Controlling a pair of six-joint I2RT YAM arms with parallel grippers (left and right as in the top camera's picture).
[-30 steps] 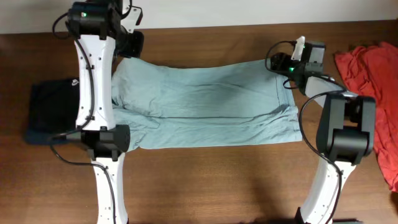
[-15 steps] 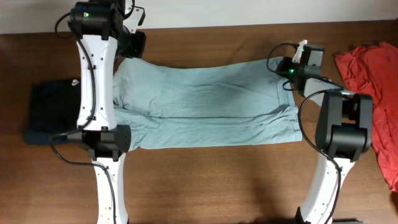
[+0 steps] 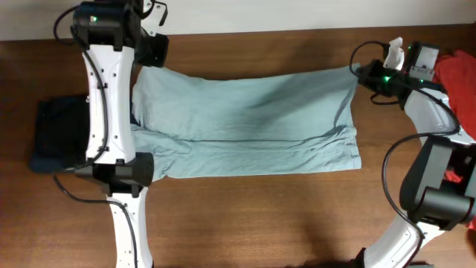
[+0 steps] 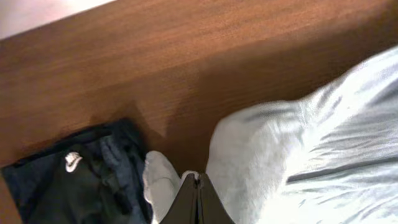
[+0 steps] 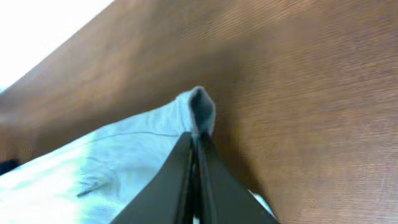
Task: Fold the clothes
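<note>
The shirt (image 3: pixel 253 123) lies spread across the middle of the surface (image 3: pixel 260 216), long side running left to right. Its far edge is strung between my two arms, and its near part lies flat in soft wrinkles. A second ago that far edge stopped short on my right, with the corner bunched inward. My right arm has since swung outward toward the red garment (image 3: pixel 460 74), and the far right corner has come with it. The edge now runs out longer and straighter than before. My left arm has shifted only slightly, so the pull came almost wholly from the right.

My right end effector (image 5: pixel 194 149) has its fingers pressed together on a small upstanding fold of the pale cloth at that corner. My left end effector (image 4: pixel 197 190) is likewise closed, pinching a lip of the shirt at the far left corner. The navy garment (image 3: pixel 59 141) with its white logo lies just beside it, and some pale cloth seems to touch or overlap it there, though I cannot tell which.

I take it the slack is now out of the far edge. That is what I need before carrying both corners toward the near edge for a clean fold. The main risk is pulling further, which could slip the thin pinch on my right or drag the shirt sideways.
</note>
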